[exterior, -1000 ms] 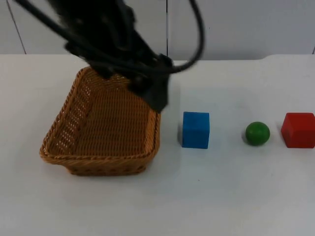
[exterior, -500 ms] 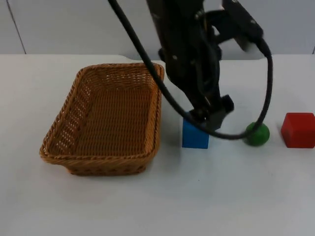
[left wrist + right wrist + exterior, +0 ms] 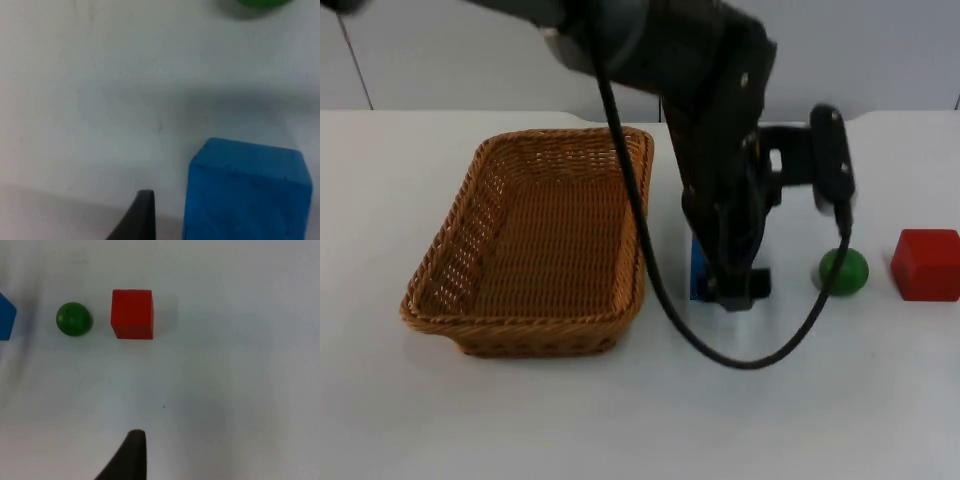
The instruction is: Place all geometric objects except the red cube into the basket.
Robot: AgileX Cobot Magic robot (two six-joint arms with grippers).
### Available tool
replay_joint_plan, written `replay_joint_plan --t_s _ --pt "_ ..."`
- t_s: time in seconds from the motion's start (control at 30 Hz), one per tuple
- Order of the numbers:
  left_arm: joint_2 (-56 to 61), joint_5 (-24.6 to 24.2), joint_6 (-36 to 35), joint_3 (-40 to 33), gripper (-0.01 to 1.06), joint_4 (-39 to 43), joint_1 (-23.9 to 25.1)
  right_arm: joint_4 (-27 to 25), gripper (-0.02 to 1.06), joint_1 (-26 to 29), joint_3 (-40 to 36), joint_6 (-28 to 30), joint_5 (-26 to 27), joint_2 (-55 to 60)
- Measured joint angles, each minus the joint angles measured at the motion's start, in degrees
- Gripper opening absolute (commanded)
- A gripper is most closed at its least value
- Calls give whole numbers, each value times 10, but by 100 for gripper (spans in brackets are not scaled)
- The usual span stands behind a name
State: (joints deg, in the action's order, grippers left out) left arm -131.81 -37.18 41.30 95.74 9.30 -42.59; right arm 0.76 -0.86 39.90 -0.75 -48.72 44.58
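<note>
left gripper, at centre frame in the top view, is down over the blue cube; whether its fingers are spread or closed cannot be told. in the left wrist view one black fingertip stands just beside the blue cube, apart from it. green ball lies right of the cube, partly crossed by the arm, and the red cube sits at the right edge, near the ball. wicker basket occupies the left half of the white table, holding none of the objects. the right wrist view looks on the red cube, green ball and an edge of the blue cube; one fingertip of the right gripper stands above the table, its state not discernible.
</note>
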Motion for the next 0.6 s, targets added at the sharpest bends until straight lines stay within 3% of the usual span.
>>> replay_joint_plan --t_s 0.3,0.4,0.43,0.57,0.6 --pt "-40 11 1 6 99 39 0 -1 105 0 0 0 0 0" --pt "-40 11 1 6 81 44 0 -1 105 0 0 0 0 0" --pt "-41 11 1 6 81 46 0 -2 105 0 0 0 0 0" --pt "-45 15 1 6 35 53 0 -2 105 0 0 0 0 0" --pt "-45 15 1 6 35 55 0 -2 105 0 0 0 0 0"
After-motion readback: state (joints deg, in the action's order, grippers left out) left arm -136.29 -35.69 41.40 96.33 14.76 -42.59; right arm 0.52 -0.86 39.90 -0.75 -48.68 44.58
